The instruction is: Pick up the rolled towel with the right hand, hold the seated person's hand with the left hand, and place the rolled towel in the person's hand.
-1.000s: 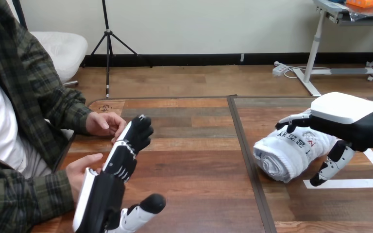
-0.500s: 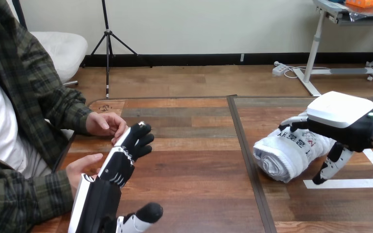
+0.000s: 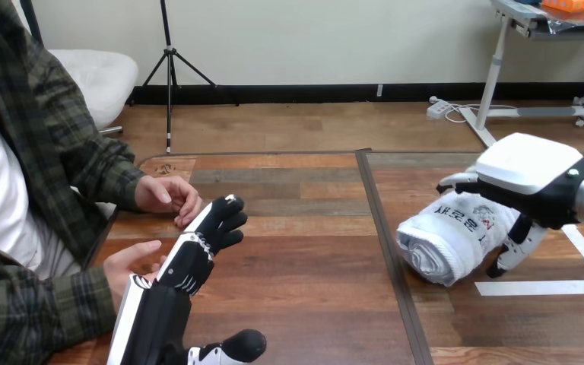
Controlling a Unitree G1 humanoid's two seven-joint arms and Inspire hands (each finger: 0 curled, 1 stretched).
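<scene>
Spanning the space beneath both hands, the wooden table [image 3: 312, 258] carries the whole job. The person [image 3: 23, 152] sits off to the outer side of the left hand [image 3: 190, 262].

The rolled towel [image 3: 456, 236] lies on the table directly under the right hand [image 3: 528, 171]. Its long axis runs on a slant, with the spiral end poking out toward the table's middle and the other end tucked below the palm. The right hand is draped over that far end, its fingers curled over the towel's top and its thumb hooked down against the near side. It looks like a grasp still open, and the roll is not yet lifted.

The left hand is opened out with fingers nearly straight, holding nothing. The person's farther hand [image 3: 163, 194] rests just beyond its fingertips, and the person's nearer hand [image 3: 129, 262] sits just beside its palm. Whether that one touches cannot be told.

Judging from this, the left hand is far nearer the receiving hands. The towel must travel across toward it, well apart from them now.
</scene>
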